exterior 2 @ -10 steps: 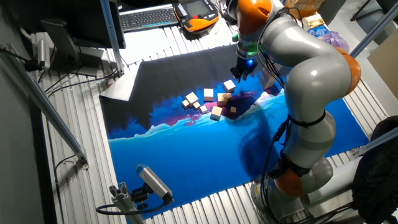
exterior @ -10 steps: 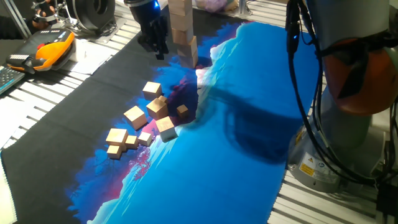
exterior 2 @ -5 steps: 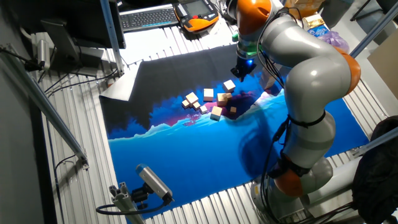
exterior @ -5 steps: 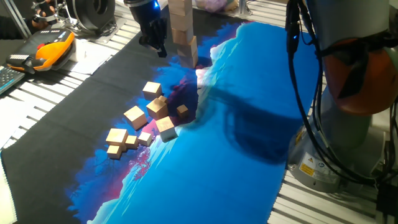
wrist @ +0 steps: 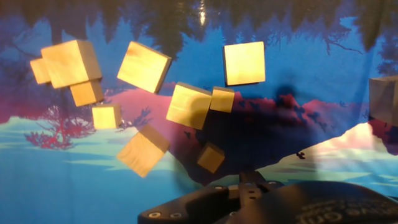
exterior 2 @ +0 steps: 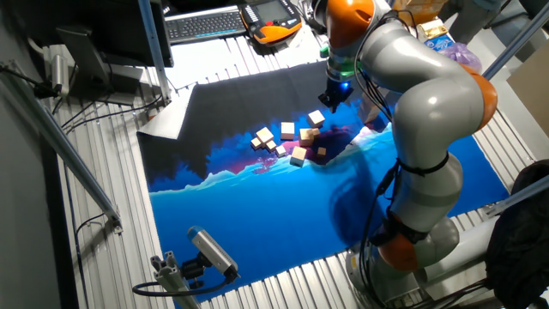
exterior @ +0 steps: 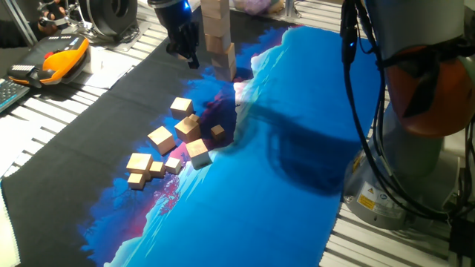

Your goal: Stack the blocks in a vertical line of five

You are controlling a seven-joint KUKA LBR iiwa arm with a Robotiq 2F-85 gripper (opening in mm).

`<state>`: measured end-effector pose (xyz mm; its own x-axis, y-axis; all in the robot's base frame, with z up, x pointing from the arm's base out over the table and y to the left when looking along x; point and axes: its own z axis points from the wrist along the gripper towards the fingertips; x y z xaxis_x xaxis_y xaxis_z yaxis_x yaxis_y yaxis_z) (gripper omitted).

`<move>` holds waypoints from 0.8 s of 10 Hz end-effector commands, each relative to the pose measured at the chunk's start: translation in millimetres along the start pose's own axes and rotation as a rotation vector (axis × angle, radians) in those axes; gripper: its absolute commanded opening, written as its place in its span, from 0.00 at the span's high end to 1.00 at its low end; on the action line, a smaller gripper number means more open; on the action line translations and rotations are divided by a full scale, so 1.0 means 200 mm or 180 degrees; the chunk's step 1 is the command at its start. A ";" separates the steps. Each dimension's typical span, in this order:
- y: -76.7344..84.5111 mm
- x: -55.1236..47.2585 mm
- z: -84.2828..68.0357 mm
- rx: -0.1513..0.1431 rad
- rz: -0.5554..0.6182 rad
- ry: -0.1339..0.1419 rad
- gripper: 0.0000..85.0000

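Note:
A leaning stack of several tan blocks (exterior: 220, 44) stands on the mat at the back; its top runs out of the frame. My gripper (exterior: 183, 55) hangs just left of the stack, apart from it, shut and empty. Several loose blocks (exterior: 185, 130) lie scattered in front of it on the mat. The other fixed view shows the gripper (exterior 2: 333, 96) above the same loose blocks (exterior 2: 296, 142); the arm hides the stack there. The hand view looks down on the loose blocks (wrist: 244, 63), with the black fingers at the bottom of the frame. A blurred block (wrist: 384, 99) sits at its right edge.
The blue and black mat (exterior: 297, 111) covers the table. An orange teach pendant (exterior: 63, 59) lies off the mat at the back left. The robot base (exterior: 415, 163) stands at the right. A keyboard (exterior 2: 206, 24) and a camera on a stand (exterior 2: 210, 251) sit off the mat.
My gripper has closed beside the stack. The stack and the loose blocks have not moved.

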<state>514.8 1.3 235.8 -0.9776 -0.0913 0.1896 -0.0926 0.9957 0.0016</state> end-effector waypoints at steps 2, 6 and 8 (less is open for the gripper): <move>0.00 0.00 0.00 -0.0153 0.0088 0.0041 1.00; 0.00 0.00 0.00 -0.0262 0.0186 -0.0079 1.00; 0.00 0.00 0.00 -0.0164 0.0101 -0.0013 1.00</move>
<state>514.8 1.1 235.8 -0.9811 -0.0595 0.1839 -0.0515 0.9975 0.0482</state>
